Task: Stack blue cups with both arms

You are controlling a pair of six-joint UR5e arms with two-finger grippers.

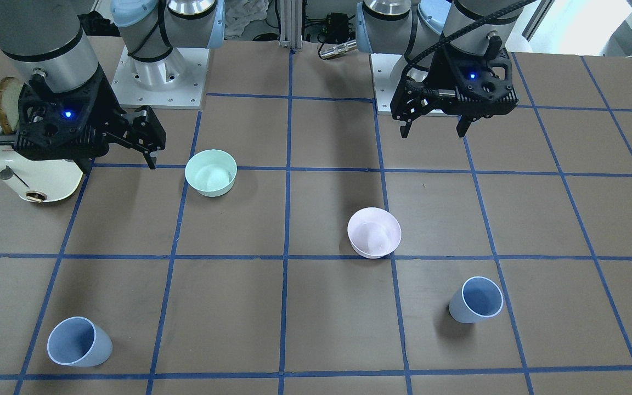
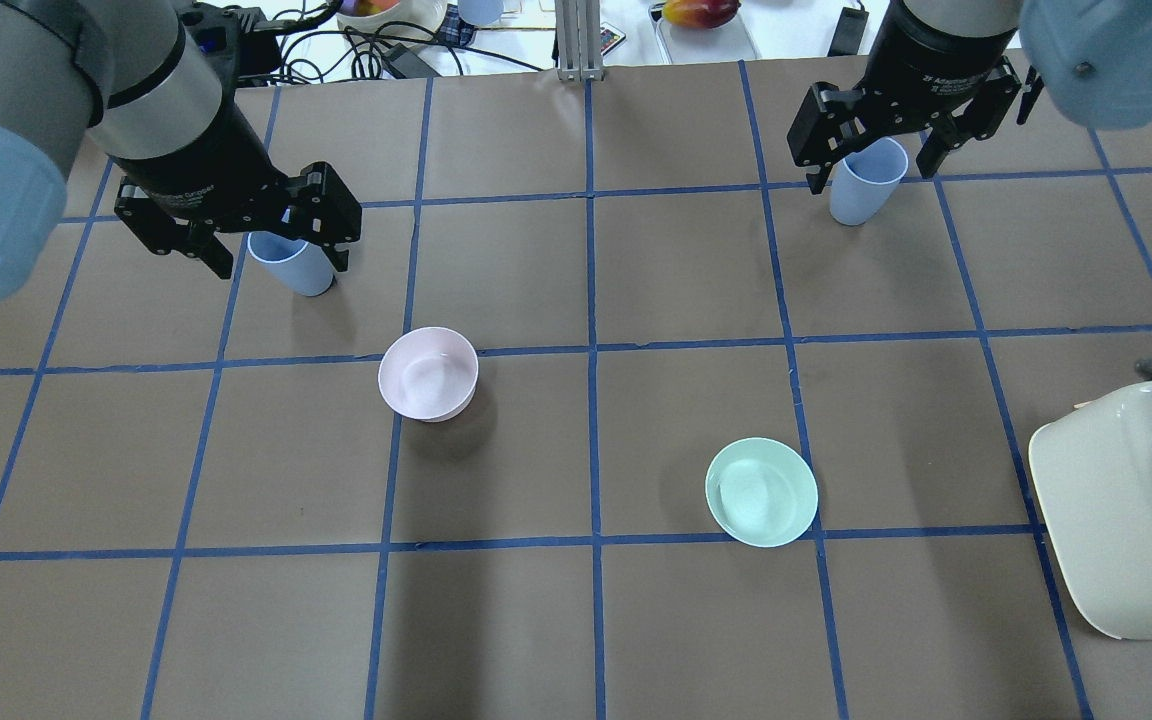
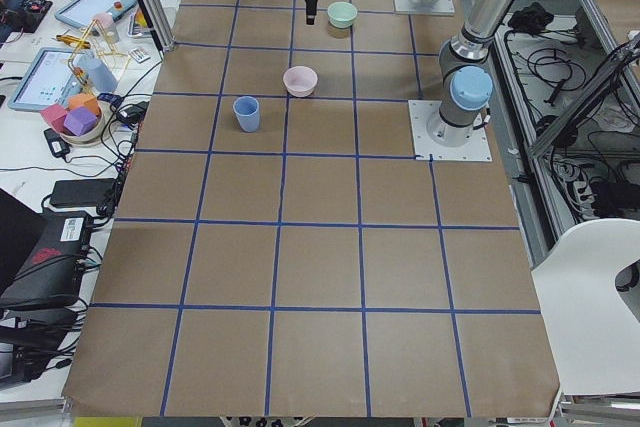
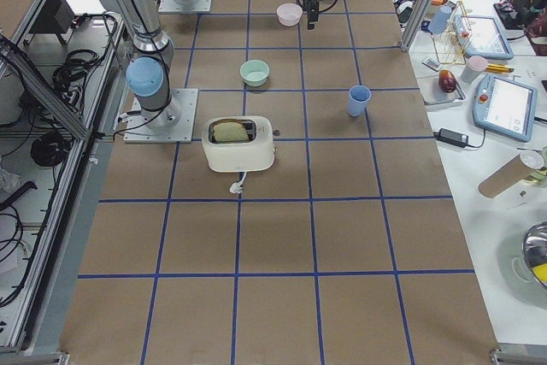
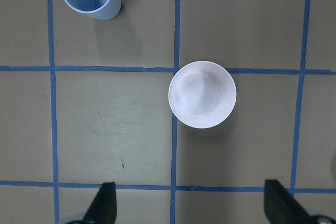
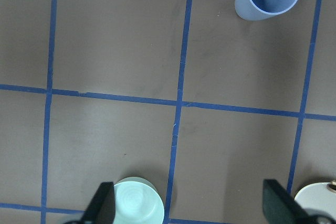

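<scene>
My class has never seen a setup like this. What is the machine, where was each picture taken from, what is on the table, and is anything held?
The machine is two robot arms at a table. Four pictures come from fixed cameras: facing the robot, overhead, and each table end. Two look down from the wrists. On the table: a blue cup, a second cup, a pink bowl, a green bowl and a toaster holding bread. The left hand and right hand are open and empty.

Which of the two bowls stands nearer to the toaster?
The mint-green bowl is nearer the toaster; the pale pink bowl stands clearly farther from it.
</scene>
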